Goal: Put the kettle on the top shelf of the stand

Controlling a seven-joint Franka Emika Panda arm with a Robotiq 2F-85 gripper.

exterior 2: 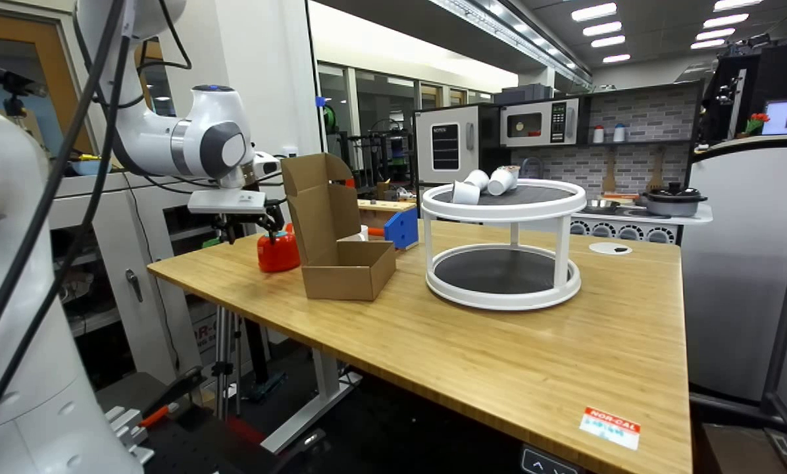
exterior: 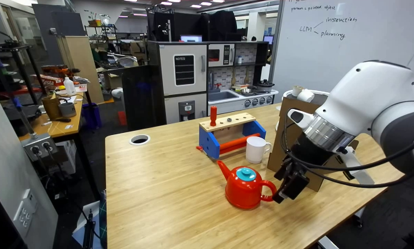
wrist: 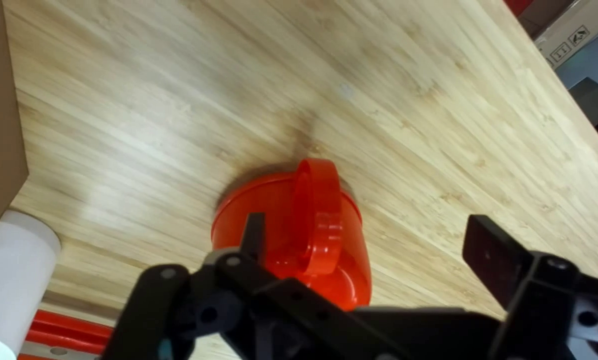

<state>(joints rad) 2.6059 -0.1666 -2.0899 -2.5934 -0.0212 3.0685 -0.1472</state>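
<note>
I see the red kettle (exterior: 242, 193) on the desk (exterior: 158, 193), well apart from the white stand (exterior 2: 508, 212); the tool (wrist: 365, 227), spread wide near the kettle's handle (wrist: 326, 215), holds nothing.

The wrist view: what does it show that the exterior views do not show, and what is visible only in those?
Only the wrist view: the handle appearing between the fingers of the open gripper, and printed symbols on a carton past the edge of the table.

Only the exterior views: the robot arm, the toy kitchen, and the round white stand with cups on its top shelf.

All views share: the gripper, the red kettle, the white cup, the brown cardboard box and the table; the wrist view cuts off much of the box.
</note>
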